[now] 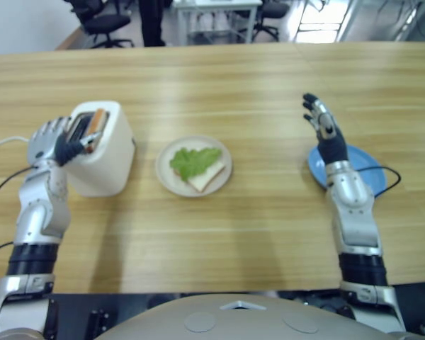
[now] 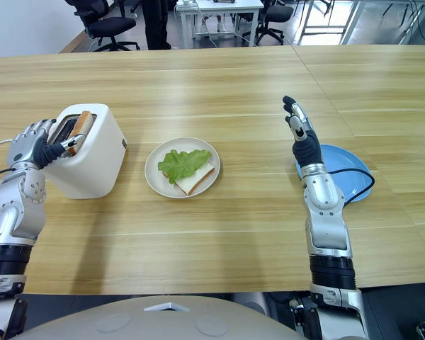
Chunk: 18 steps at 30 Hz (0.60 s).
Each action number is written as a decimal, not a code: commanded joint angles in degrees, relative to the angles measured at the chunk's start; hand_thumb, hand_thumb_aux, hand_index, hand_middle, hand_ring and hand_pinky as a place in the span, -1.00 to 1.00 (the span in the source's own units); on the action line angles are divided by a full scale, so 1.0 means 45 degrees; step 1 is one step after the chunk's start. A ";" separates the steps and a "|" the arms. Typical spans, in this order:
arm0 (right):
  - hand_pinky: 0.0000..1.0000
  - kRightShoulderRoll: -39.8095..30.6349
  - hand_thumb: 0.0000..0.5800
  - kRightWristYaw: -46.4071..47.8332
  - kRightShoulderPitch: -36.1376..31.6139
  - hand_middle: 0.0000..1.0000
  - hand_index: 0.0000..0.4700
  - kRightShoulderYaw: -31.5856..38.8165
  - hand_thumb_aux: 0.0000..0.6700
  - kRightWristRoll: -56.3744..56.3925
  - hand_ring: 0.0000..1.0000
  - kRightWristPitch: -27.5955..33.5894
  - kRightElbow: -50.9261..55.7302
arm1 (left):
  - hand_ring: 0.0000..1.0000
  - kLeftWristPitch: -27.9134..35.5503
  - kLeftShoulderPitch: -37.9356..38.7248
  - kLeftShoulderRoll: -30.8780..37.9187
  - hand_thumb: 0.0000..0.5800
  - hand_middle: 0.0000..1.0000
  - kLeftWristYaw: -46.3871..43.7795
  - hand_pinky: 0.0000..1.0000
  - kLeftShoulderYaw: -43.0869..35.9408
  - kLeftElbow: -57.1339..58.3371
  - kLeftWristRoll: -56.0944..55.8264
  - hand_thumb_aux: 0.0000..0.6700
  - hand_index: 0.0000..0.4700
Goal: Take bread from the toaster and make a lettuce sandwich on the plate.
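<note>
Left eye view, left of frame: left hand point(image 1: 51, 142) at the near end of the white toaster point(image 1: 106, 159), fingers open beside the toast slice point(image 1: 93, 122) standing in its slot. Right of centre: right hand point(image 1: 321, 122) raised off the table, fingers straight and apart, holding nothing, just over the upper left rim of a blue plate point(image 1: 368, 164). Middle of frame, between the two hands: beige plate point(image 1: 166, 177) carrying a bread slice point(image 1: 207, 178) with a lettuce leaf point(image 1: 193, 161) lying on top
</note>
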 commanded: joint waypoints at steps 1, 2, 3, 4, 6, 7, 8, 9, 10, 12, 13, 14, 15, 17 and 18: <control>-1.00 0.0002 -1.00 -0.0002 0.0138 -1.00 -1.00 -0.0022 -1.00 0.0023 -1.00 -0.0043 0.0174 | -1.00 0.0034 0.0090 0.0134 -1.00 -1.00 -0.0009 -1.00 -0.0375 0.0103 -0.0122 -1.00 -1.00; -1.00 0.0002 -1.00 -0.0008 0.0146 -1.00 -1.00 -0.0017 -1.00 0.0016 -1.00 -0.0039 0.0178 | -1.00 0.0027 0.0096 0.0155 -1.00 -1.00 0.0010 -1.00 -0.0440 0.0165 -0.0109 -1.00 -1.00; -1.00 0.0000 -1.00 -0.0001 0.0137 -1.00 -1.00 -0.0004 -1.00 0.0016 -1.00 -0.0022 0.0180 | -1.00 0.0047 0.0156 0.0167 -1.00 -1.00 0.0036 -1.00 -0.0479 0.0195 -0.0087 -1.00 -1.00; -1.00 -0.0004 -1.00 0.0005 0.0126 -1.00 -1.00 0.0006 -1.00 0.0016 -1.00 -0.0009 0.0182 | -1.00 0.0091 0.0203 0.0171 -1.00 -1.00 0.0040 -1.00 -0.0516 0.0237 -0.0078 -1.00 -1.00; -1.00 -0.0014 -1.00 0.0012 0.0117 -1.00 -1.00 0.0020 -1.00 0.0009 -1.00 0.0013 0.0179 | -1.00 0.0135 0.0246 0.0178 -1.00 -1.00 0.0080 -1.00 -0.0603 0.0443 -0.0097 -1.00 -1.00; -1.00 -0.0019 -1.00 0.0010 0.0118 -1.00 -1.00 0.0022 -1.00 0.0003 -1.00 0.0020 0.0178 | -1.00 0.0136 0.0244 0.0183 -1.00 -1.00 0.0058 -1.00 -0.0664 0.0536 -0.0115 -1.00 -1.00; -1.00 -0.0025 -1.00 0.0010 0.0119 -1.00 -1.00 0.0024 -1.00 -0.0006 -1.00 0.0027 0.0182 | -1.00 0.0126 0.0249 0.0174 -1.00 -1.00 0.0057 -1.00 -0.0709 0.0579 -0.0154 -1.00 -1.00; -1.00 -0.0038 -1.00 0.0016 0.0122 -1.00 -1.00 0.0017 -1.00 -0.0005 -1.00 0.0046 0.0169 | -1.00 0.0137 0.0253 0.0168 -1.00 -1.00 0.0068 -1.00 -0.0739 0.0567 -0.0174 -1.00 -1.00; -1.00 -0.0049 -1.00 0.0020 0.0126 -1.00 -1.00 0.0012 -1.00 -0.0006 -1.00 0.0063 0.0157 | -1.00 0.0157 0.0257 0.0162 -1.00 -1.00 0.0079 -1.00 -0.0769 0.0561 -0.0185 -1.00 -1.00; -1.00 -0.0062 -1.00 0.0024 0.0130 -1.00 -1.00 0.0008 -1.00 -0.0008 -1.00 0.0084 0.0143 | -1.00 0.0169 0.0230 0.0136 -1.00 -1.00 0.0119 -1.00 -0.0807 0.0684 -0.0240 -1.00 -1.00; -1.00 -0.0065 -1.00 0.0023 0.0131 -1.00 -1.00 0.0008 -1.00 -0.0011 -1.00 0.0089 0.0144 | -1.00 0.0172 0.0209 0.0123 -0.82 -1.00 0.0145 -1.00 -0.0815 0.0779 -0.0279 -0.91 -0.91; -1.00 -0.0067 -1.00 0.0021 0.0133 -1.00 -1.00 0.0009 -1.00 -0.0015 -1.00 0.0095 0.0143 | -1.00 0.0162 0.0198 0.0107 -0.82 -1.00 0.0183 -1.00 -0.0802 0.0834 -0.0334 -0.91 -0.91; -1.00 -0.0074 -1.00 0.0015 0.0136 -1.00 -1.00 0.0012 -1.00 -0.0030 -1.00 0.0099 0.0140 | -0.45 0.0209 0.0179 0.0098 0.56 -0.45 0.0228 -0.45 -0.0808 0.0866 -0.0331 0.07 0.04; -1.00 -0.0091 -1.00 -0.0006 0.0144 -1.00 -1.00 0.0021 -1.00 -0.0073 -1.00 0.0108 0.0131 | 0.13 0.0148 0.0156 0.0015 0.80 0.13 0.0457 0.13 -0.0693 0.0900 -0.0532 0.37 0.34; -1.00 -0.0092 -1.00 -0.0014 0.0151 -1.00 -1.00 0.0029 -1.00 -0.0088 -1.00 0.0104 0.0136 | 1.00 0.0111 0.0132 -0.0021 1.00 1.00 0.0584 1.00 -0.0636 0.0908 -0.0661 1.00 0.96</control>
